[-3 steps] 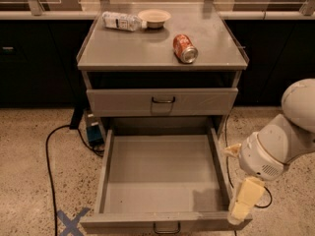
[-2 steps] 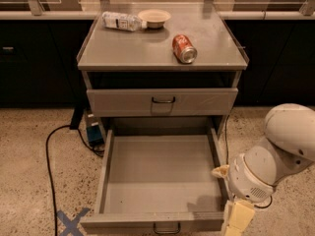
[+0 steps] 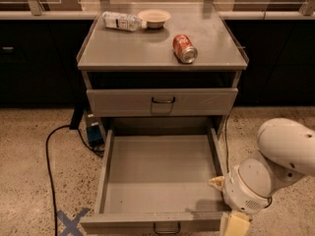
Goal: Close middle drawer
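middle drawer [image 3: 157, 173] stands pulled far out beneath the top drawer [image 3: 162, 102]. gripper [image 3: 235, 225] sits at its front right corner, partly out of view; it is open and empty.

The middle drawer [image 3: 157, 173] is a grey metal tray in the second level of the cabinet [image 3: 147, 50]. It stands pulled far out toward the near side, level and square to the cabinet. Its side walls are deep and plain, its flat floor shows from the far wall to the front, and its front panel is low. A small dark wire handle [image 3: 166, 227] sits at the centre of that front, at the near edge of the view. The gripper [image 3: 236, 224] is just beside the drawer's near right corner, low down.
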